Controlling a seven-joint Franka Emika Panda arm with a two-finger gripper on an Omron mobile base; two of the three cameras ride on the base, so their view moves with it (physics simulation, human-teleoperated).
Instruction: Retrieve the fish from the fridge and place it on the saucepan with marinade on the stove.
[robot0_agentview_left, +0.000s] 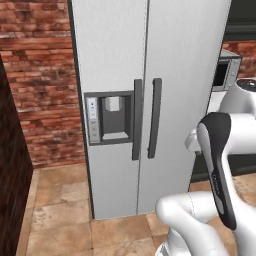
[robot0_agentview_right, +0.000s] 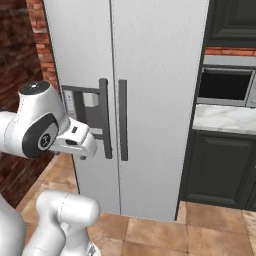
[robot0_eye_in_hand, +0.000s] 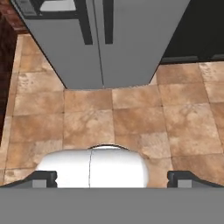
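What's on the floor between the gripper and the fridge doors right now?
Nothing but bare tan floor tiles: in the hand view they run from the open gripper up to the foot of the closed fridge.

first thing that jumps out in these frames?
The tall grey fridge fills the middle, both doors shut, its two dark handles side by side at the centre seam. The water dispenser recess sits in its left door. In the hand view the open gripper points down at the tiled floor before the fridge.
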